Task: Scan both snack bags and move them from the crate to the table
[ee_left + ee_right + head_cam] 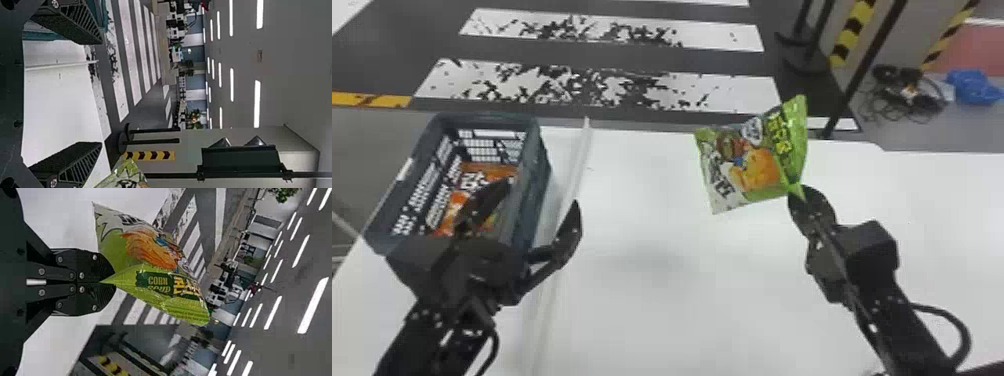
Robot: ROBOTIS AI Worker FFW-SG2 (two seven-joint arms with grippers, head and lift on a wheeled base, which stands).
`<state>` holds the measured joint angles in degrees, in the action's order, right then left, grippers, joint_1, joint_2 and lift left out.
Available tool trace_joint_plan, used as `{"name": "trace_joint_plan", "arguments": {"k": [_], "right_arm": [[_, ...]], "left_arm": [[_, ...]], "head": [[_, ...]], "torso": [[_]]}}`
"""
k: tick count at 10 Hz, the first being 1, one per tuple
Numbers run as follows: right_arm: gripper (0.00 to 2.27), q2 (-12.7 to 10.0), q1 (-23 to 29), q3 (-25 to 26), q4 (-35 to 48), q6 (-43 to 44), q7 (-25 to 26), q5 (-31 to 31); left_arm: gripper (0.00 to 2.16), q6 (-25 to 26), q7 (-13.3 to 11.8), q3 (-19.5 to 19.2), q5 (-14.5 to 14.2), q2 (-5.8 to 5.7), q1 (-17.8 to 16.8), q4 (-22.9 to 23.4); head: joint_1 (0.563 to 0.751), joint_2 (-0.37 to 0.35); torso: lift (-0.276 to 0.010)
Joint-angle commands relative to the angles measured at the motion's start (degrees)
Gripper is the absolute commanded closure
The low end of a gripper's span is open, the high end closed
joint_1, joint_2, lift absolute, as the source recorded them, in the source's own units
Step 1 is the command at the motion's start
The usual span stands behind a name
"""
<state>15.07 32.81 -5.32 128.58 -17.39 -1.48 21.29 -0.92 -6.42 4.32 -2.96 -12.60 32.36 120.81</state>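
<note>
Crate [482, 119], open-topped, at the left of the counter [652, 310], containing an orange snack bag [471, 177], presumably kept there to await its turn. Left gripper [541, 195], fingers spread and empty, overlapping the crate's near side in the head view. Green snack bag [757, 165], aloft over the counter, one corner pinched between the clenched fingers of the right gripper [799, 191]; this hold probably leaves its faces exposed for scanning.

Seen from the middle of the table [652, 310], the crate [543, 155] stands at ten o'clock with one snack bag [491, 171] inside, the other snack bag [757, 167] hangs at one o'clock, and cables [907, 102] lie on the floor beyond at two.
</note>
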Motion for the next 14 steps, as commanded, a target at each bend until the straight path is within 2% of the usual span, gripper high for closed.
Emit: {"name": "trace_joint_plan", "arguments": {"k": [1, 3, 4, 6, 7, 8, 9, 10, 11, 12, 13, 14], "right_arm": [[2.25, 5.8, 0.1, -6.6, -3.3, 1.3, 5.4, 16.2], [2.25, 8.5, -1.8, -13.4, -12.5, -1.6, 12.3, 34.8], [2.25, 10.2, -3.4, -17.6, -18.8, -5.8, 15.5, 43.5], [2.25, 11.0, -5.8, -23.9, -28.5, -15.3, 20.3, 56.2], [1.92, 12.0, -6.2, -26.2, -30.5, -18.1, 20.9, 58.3], [1.25, 12.7, -6.0, -27.9, -30.6, -20.9, 21.1, 59.0], [0.12, 12.7, -5.5, -28.0, -30.1, -21.6, 21.4, 58.8], [0.00, 13.2, -4.4, -27.7, -27.4, -22.3, 21.1, 57.1], [0.02, 15.6, -2.8, -27.3, -22.8, -21.6, 18.9, 53.3], [0.05, 15.9, -0.6, -24.4, -18.6, -16.0, 16.3, 49.6], [0.05, 15.9, 1.6, -20.3, -14.0, -9.1, 11.1, 42.4], [0.06, 15.6, 2.5, -17.1, -11.1, -5.9, 8.1, 35.9]], "left_arm": [[0.08, 0.0, 0.0, -0.2, -0.5, -0.24, 0.1, 0.1], [0.08, 0.0, -0.1, -0.2, -0.4, -0.32, 0.0, 0.1], [0.08, 0.0, -0.1, -0.2, -0.5, -0.32, -0.1, 0.0], [0.08, 0.2, -0.1, -0.2, -0.5, -0.32, -0.2, 0.0], [0.08, 0.2, -0.1, -0.2, -0.4, -0.32, -0.2, 0.0], [0.08, 0.2, -0.1, -0.2, -0.5, -0.32, -0.2, 0.0], [0.08, 0.2, -0.1, -0.1, -0.5, -0.32, -0.2, 0.0], [0.08, 0.2, -0.1, -0.1, -0.4, -0.32, -0.2, 0.0], [0.08, 0.2, -0.1, -0.1, -0.5, -0.41, -0.2, 0.0], [0.08, 0.2, -0.1, -0.1, -0.5, -0.50, -0.2, 0.0], [0.08, 0.2, -0.1, -0.1, -0.6, -0.59, -0.2, 0.0], [0.08, 0.2, -0.1, -0.2, -0.8, -0.59, -0.2, 0.0]], "head": [[0.695, -0.063], [0.695, -0.048], [0.695, -0.040], [0.695, -0.047], [0.695, -0.057], [0.695, -0.066], [0.695, -0.069], [0.695, -0.072], [0.695, -0.077], [0.695, -0.080], [0.695, -0.077], [0.695, -0.061]], "torso": [[-0.088], [-0.088], [-0.088], [-0.088], [-0.088], [-0.088], [-0.088], [-0.088], [-0.088], [-0.088], [-0.088], [-0.088]]}}
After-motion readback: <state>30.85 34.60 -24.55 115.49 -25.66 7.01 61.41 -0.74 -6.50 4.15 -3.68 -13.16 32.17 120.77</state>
